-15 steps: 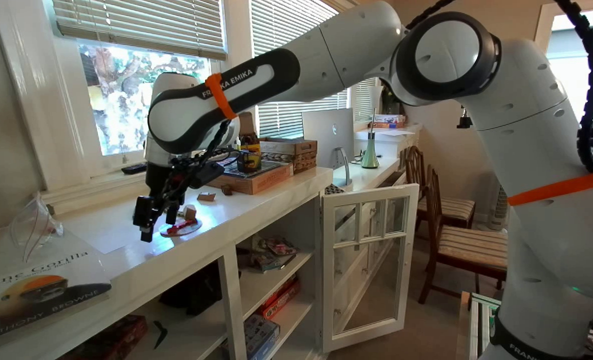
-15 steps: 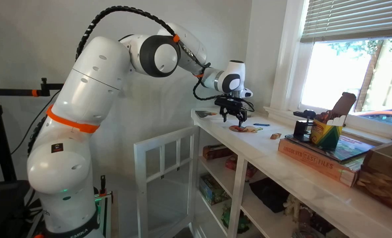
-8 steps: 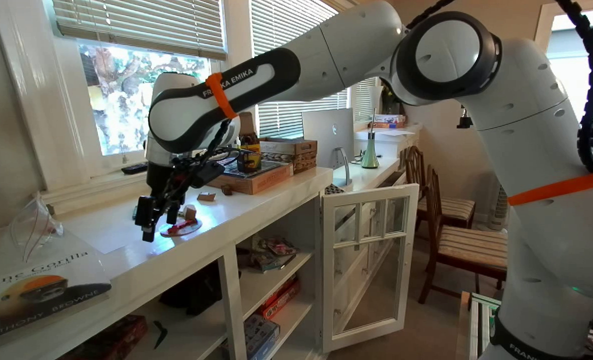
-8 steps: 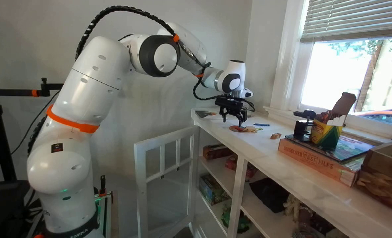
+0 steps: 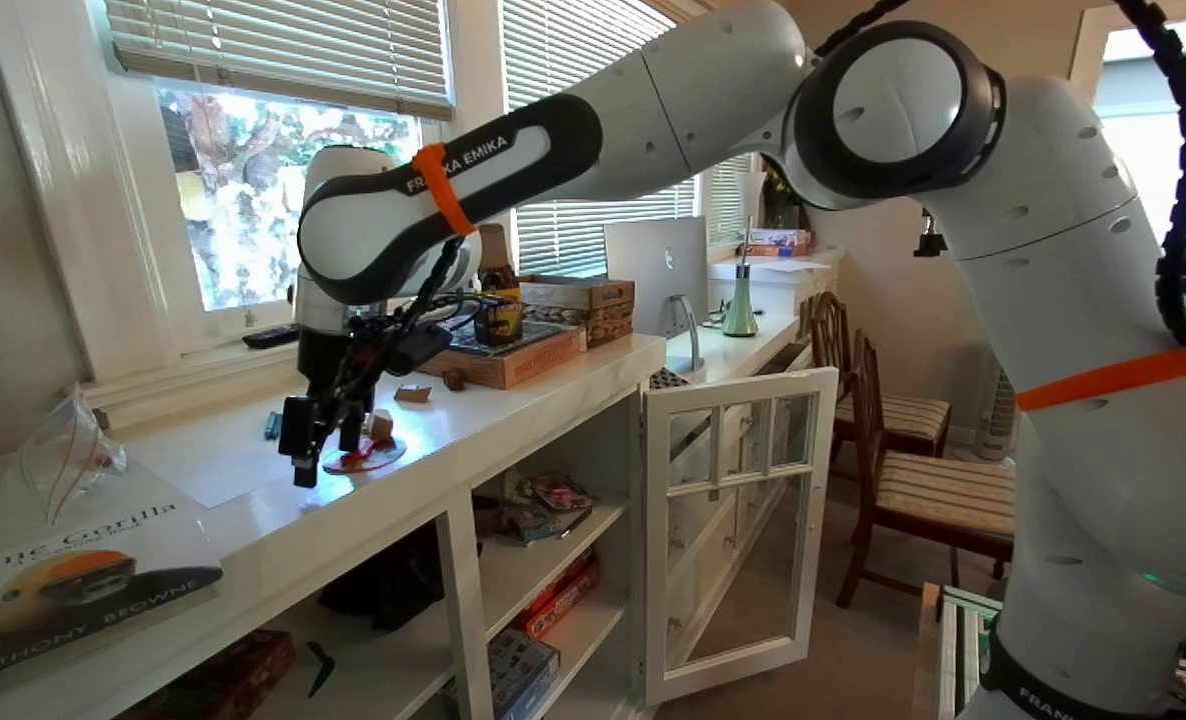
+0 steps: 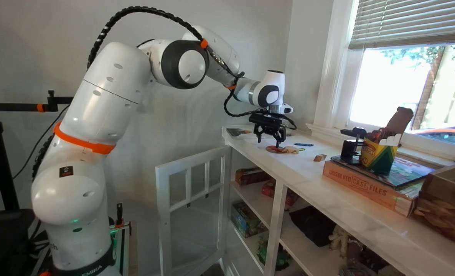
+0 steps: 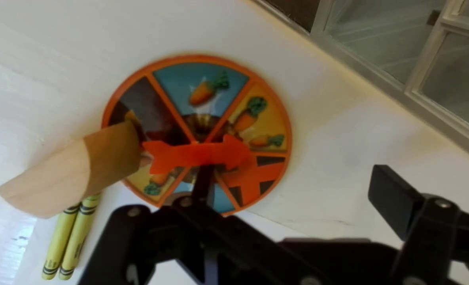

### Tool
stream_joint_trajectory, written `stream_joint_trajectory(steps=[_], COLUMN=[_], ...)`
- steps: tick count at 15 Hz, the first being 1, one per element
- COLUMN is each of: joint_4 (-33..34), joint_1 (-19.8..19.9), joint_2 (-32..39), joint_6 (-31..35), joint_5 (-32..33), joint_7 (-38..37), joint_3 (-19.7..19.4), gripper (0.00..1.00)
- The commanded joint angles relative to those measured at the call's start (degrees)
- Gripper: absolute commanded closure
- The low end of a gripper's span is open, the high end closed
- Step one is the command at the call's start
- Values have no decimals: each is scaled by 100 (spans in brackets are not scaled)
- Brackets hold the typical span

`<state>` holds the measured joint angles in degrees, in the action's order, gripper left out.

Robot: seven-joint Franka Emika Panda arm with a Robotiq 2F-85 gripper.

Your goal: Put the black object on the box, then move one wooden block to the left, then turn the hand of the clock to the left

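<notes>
while the tabletop [image 6: 308,172] carries the brown box [image 6: 365,186], our claw [image 6: 268,144] gapes wide, gripping nothing.
we see the round clock [image 7: 203,118] partly beneath one finger [image 7: 203,188], the black object [image 6: 350,150] on the flat thing [image 6: 408,169] atop the box, a wooden block [image 7: 68,170] hiding part of the clock's rim, and the red arrow [image 7: 197,153] right by that finger; whether they touch we cannot tell.

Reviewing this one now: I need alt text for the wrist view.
An open black gripper has one fingertip at the image-lower edge of a red arrow on a round clock; contact is unclear. A wooden block overlaps the clock's left rim in the image and partly hides two yellow crayons.
</notes>
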<state>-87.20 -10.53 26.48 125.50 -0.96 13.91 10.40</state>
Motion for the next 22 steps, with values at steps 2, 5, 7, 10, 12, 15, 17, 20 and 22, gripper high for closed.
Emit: stream_joint_trajectory(steps=[2,5,7,10,12,15,17,20,22], joint_4=[-193,-201,-214,-258,-278,-323,-374,-416,-444], joint_1=[53,66,71,80,85,135,162,180,180], joint_2=[-188,-242,-284,-340,-353,-371,-397,-424,-443], joint_6=[-201,-294,-344,-373,-370,-341,-343,-341,-360], joint_5=[35,31,34,54,50,-111,-196,-249,-236], joint_7=[157,224,243,297,310,418,478,520,552], joint_3=[32,31,28,20,18,89,122,153,156], gripper=[0,0,0,0,0,0,0,0,0])
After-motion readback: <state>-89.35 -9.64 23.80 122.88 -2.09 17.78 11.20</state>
